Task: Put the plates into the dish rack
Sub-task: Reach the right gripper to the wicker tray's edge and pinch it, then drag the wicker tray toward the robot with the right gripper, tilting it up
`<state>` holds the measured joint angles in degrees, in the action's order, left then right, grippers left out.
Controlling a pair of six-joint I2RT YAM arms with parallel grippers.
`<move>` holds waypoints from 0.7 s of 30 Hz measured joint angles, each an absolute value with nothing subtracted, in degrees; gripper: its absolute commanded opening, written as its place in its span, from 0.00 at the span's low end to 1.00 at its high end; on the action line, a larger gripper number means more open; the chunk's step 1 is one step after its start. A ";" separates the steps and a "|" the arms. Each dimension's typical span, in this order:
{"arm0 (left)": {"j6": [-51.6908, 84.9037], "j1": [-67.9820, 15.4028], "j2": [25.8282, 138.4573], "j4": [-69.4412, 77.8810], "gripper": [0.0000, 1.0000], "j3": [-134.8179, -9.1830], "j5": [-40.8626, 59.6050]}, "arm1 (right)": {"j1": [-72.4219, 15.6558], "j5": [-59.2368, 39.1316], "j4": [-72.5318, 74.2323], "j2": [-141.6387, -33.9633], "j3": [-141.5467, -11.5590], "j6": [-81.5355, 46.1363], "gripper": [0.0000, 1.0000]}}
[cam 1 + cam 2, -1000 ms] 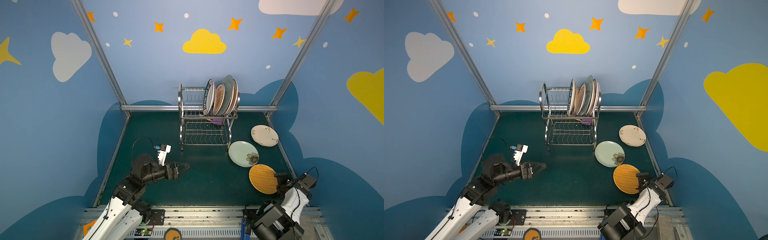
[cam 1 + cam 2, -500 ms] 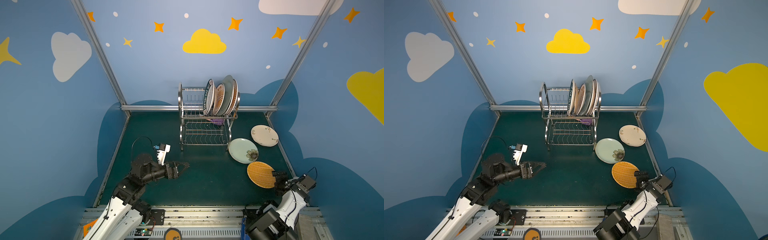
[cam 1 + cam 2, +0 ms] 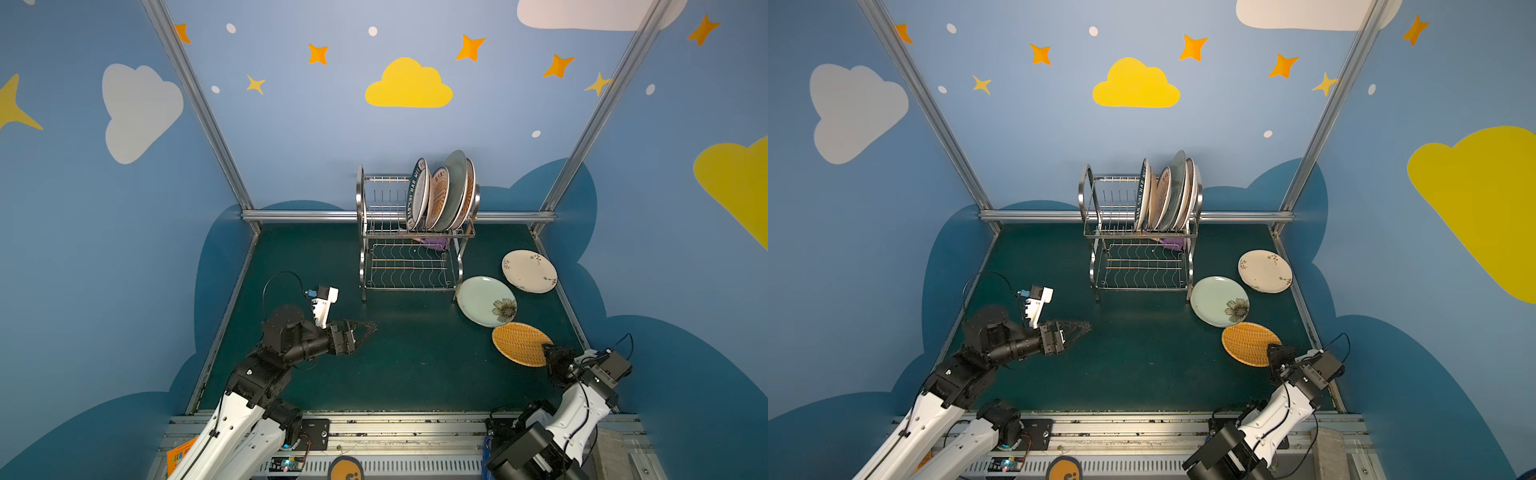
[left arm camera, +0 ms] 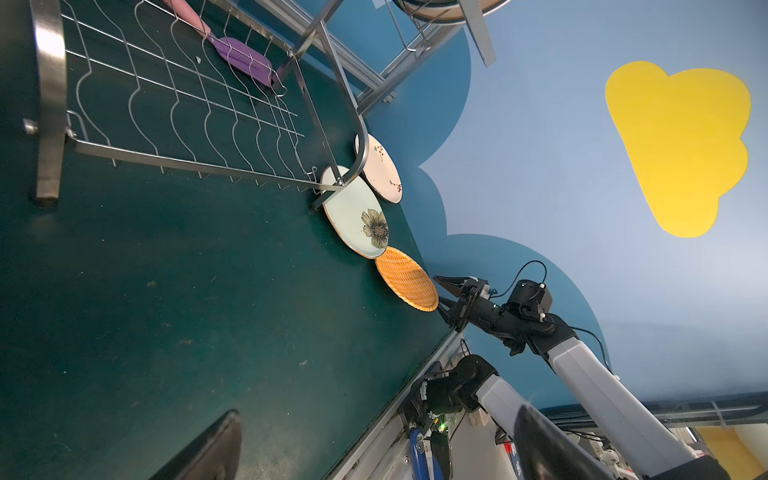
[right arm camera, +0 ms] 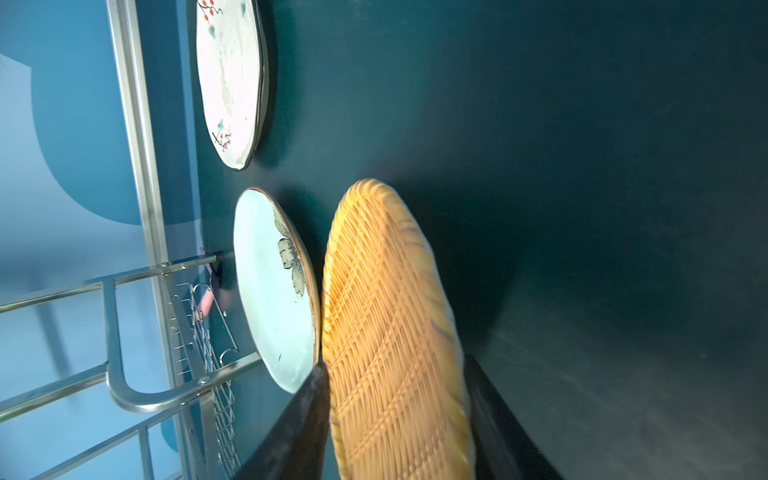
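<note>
A: How's the light up top?
B: Even and fairly bright in both top views, coming from above. Faint soft shadows lie on the mat [image 3: 415,365], and the walls [image 3: 124,249] bow at the edges.
A: And at your wrists?
B: The dish rack [image 4: 50,83] frame glares white. On my right, the woven plate [image 5: 395,332] smears out of focus, my fingers [image 5: 299,424] are black blurs, and shadow pools beside them.

No word or number can be read in full. In both top views, upper centre, the lettered plate [image 3: 419,195] standing leftmost in the dish rack [image 3: 361,208] carries white block letters round its rim, and the sunburst plate [image 3: 439,199] beside it small dark characters, all too small to make out. Along the bottom edge, an orange sticker [image 3: 179,456] at lower left shows barcode-like stripes, and a round orange badge [image 3: 345,471] at centre shows a pale mark cut off by the frame.
</note>
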<state>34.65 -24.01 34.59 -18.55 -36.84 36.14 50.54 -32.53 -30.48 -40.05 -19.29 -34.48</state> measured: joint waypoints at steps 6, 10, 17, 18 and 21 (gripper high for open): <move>34.94 -23.03 34.72 -18.13 1.00 -36.84 36.71 | 50.52 -33.10 -30.94 -39.92 -19.31 -33.95 0.27; 35.33 -22.24 34.74 -17.69 1.00 -36.71 37.01 | 50.52 -33.74 -31.14 -39.92 -19.40 -33.54 0.15; 35.62 -21.61 34.83 -17.26 1.00 -36.25 37.04 | 50.26 -34.35 -32.12 -39.97 -19.97 -32.45 0.00; 35.64 -21.52 34.83 -17.28 1.00 -36.14 37.04 | 50.24 -34.37 -32.32 -39.99 -20.21 -32.34 0.00; 35.75 -21.34 34.83 -17.26 1.00 -36.07 36.99 | 50.00 -34.39 -33.19 -40.05 -20.91 -32.10 0.00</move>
<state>35.75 -21.34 34.83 -17.26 -36.07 36.99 50.00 -34.39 -33.19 -40.05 -20.91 -32.10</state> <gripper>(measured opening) 0.996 0.063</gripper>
